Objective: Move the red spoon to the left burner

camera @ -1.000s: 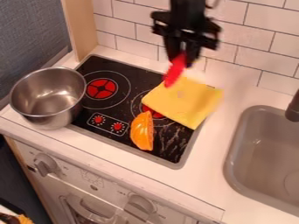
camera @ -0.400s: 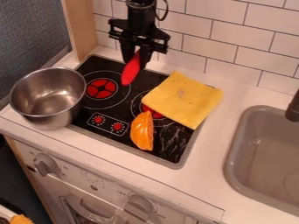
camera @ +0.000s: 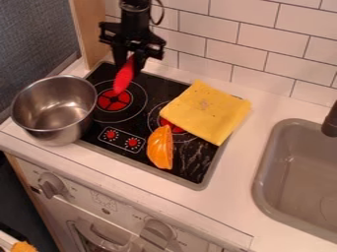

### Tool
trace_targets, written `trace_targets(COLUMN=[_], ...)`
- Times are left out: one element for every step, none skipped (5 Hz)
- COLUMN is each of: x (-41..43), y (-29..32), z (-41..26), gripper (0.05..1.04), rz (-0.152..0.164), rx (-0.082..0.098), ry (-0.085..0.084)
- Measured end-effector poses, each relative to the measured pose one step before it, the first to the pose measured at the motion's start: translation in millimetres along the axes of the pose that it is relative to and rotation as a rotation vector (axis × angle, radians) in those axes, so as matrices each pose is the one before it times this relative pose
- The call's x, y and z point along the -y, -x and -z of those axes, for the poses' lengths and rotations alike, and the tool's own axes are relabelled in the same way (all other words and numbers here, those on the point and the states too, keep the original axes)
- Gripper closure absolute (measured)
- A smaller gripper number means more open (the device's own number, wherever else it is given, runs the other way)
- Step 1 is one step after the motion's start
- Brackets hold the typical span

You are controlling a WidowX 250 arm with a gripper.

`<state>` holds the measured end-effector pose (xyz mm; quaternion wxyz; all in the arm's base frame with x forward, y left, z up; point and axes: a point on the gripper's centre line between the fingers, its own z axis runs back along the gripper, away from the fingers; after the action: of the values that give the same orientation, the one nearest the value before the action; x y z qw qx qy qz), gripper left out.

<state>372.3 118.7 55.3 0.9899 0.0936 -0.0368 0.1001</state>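
Note:
At the back left of the stove, my gripper (camera: 129, 61) hangs pointing down, shut on the red spoon (camera: 123, 75). The spoon slants down and to the left from between the fingers, its lower end seen against the upper part of the left burner (camera: 113, 100). Whether the spoon touches the stove, I cannot tell; it appears held above it. The left burner is a red disc with pale ring lines around it.
A steel pot (camera: 55, 109) stands over the stove's left edge, close beside the left burner. A yellow cloth (camera: 207, 111) partly covers the right burner, with an orange toy piece (camera: 160, 147) in front. The sink (camera: 296, 177) lies at the right.
The gripper has moved left from above the yellow cloth to the left burner's back side, slightly upward in view at first, carrying the red spoon. Cloth, orange piece and pot have stayed put.

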Motion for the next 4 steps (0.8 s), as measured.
trace_targets(x=[-2.46,-5.02,4.74,6.82], y=[-0.48,-2.84,0.11,-3.71], z=[12.97,4.02,9.94,0.14], gripper=[0.715,0.647,0.348,0.095], rz=[0.0054,-0.0026,0.0242,0.0524], rx=[-0.0269,-0.0054,-0.0212,0.0257], ry=[-0.0062,0.0104,0.0435,0.0420])
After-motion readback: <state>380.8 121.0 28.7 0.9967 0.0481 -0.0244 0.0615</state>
